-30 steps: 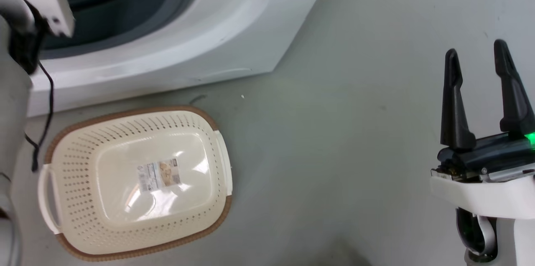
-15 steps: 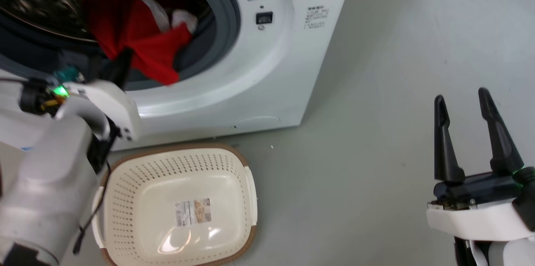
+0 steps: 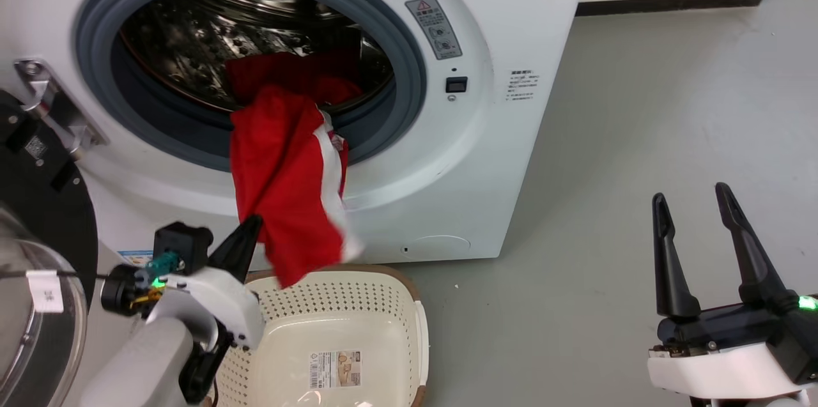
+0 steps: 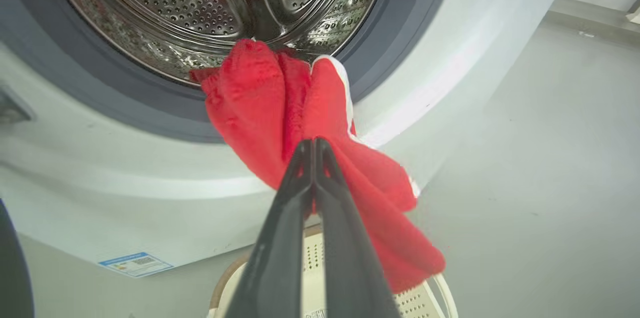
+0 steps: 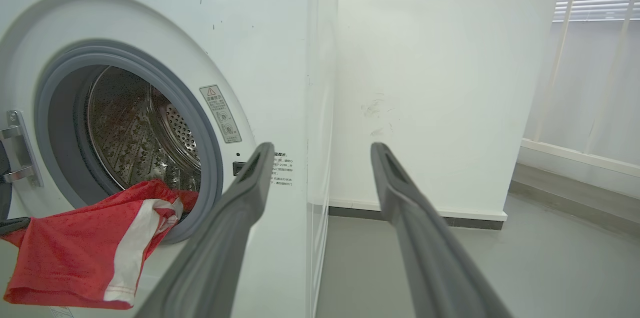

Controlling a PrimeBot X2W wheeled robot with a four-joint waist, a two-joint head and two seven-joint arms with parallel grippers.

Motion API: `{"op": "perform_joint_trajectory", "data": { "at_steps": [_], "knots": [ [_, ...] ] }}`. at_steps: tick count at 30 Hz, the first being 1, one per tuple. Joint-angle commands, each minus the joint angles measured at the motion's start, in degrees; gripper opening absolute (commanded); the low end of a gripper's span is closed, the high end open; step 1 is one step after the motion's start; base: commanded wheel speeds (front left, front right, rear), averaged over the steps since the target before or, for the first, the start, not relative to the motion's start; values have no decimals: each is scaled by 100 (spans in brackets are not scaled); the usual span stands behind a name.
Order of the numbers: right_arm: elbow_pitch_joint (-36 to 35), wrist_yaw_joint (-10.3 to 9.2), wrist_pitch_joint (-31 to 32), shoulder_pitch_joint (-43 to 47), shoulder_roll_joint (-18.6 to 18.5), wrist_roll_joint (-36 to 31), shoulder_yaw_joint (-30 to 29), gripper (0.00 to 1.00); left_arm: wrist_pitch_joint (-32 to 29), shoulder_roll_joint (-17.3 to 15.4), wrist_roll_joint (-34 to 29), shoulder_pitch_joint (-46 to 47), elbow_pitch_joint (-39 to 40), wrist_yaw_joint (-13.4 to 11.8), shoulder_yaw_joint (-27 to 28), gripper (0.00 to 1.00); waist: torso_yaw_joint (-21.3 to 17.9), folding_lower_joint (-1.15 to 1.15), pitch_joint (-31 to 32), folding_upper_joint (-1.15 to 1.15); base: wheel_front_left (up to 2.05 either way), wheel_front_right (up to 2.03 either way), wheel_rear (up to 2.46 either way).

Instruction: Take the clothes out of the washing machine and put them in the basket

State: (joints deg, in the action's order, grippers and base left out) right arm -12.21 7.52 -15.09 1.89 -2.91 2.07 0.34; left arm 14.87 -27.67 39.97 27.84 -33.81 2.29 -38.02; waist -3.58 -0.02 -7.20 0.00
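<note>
A red garment with a white stripe, part of the clothes (image 3: 287, 196), hangs out of the washing machine (image 3: 492, 138) porthole, and its lower end dangles just above the basket (image 3: 390, 324). My left gripper (image 3: 254, 223) is shut on this garment's left edge, low in front of the machine. The wrist view shows the shut left gripper (image 4: 314, 143) pinching the clothes (image 4: 260, 103) above the basket (image 4: 419, 300). More red fabric (image 3: 300, 75) lies inside the steel drum. My right gripper (image 3: 693, 202) stands open over the floor at the lower right with nothing between its fingers.
The black-framed glass door (image 3: 38, 215) stands swung open at the left, close beside my left arm. Grey floor (image 3: 639, 107) spreads to the right of the machine. In the right wrist view a white wall (image 5: 425, 83) rises behind the washing machine (image 5: 280, 58).
The head camera has tilted up, bringing the whole porthole into view. My left gripper has drawn the red garment out of the drum and down towards the basket. The right gripper stays open.
</note>
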Motion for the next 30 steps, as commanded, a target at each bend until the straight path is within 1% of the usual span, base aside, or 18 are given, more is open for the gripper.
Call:
{"op": "perform_joint_trajectory", "data": {
  "at_steps": [1,7,11,14,18,21,26,30],
  "knots": [
    [-6,-6,-12,43,4,-3,9,100,11,-5,11,-62,53,-49,19,0,21,2,-6,0,0,0,0],
    [-20,-6,-12,-122,4,-38,83,100,-19,48,147,-251,-51,-136,53,0,-92,2,-256,0,0,0,0],
    [-29,-6,-12,-256,4,-9,74,100,-19,152,278,-186,-407,-53,93,0,-263,2,-495,0,0,0,0],
    [-20,-6,-12,-349,5,31,83,100,-34,236,315,-152,-882,24,57,0,-416,2,-634,0,0,0,0],
    [-7,-6,-12,-405,5,70,99,100,-59,482,455,-253,-1579,193,12,0,-602,2,-705,0,0,0,0],
    [-9,-5,-12,-373,5,97,57,100,-21,688,497,-323,-1933,315,-48,0,-657,2,-712,0,0,0,0],
    [13,-6,-12,-359,5,98,44,100,2,971,462,-386,-2351,431,-197,0,-676,2,-716,0,0,0,0],
    [-4,-6,-12,-415,5,117,51,100,20,1117,514,-406,-2672,480,-259,0,-684,2,-749,0,0,0,0]
  ]
}}
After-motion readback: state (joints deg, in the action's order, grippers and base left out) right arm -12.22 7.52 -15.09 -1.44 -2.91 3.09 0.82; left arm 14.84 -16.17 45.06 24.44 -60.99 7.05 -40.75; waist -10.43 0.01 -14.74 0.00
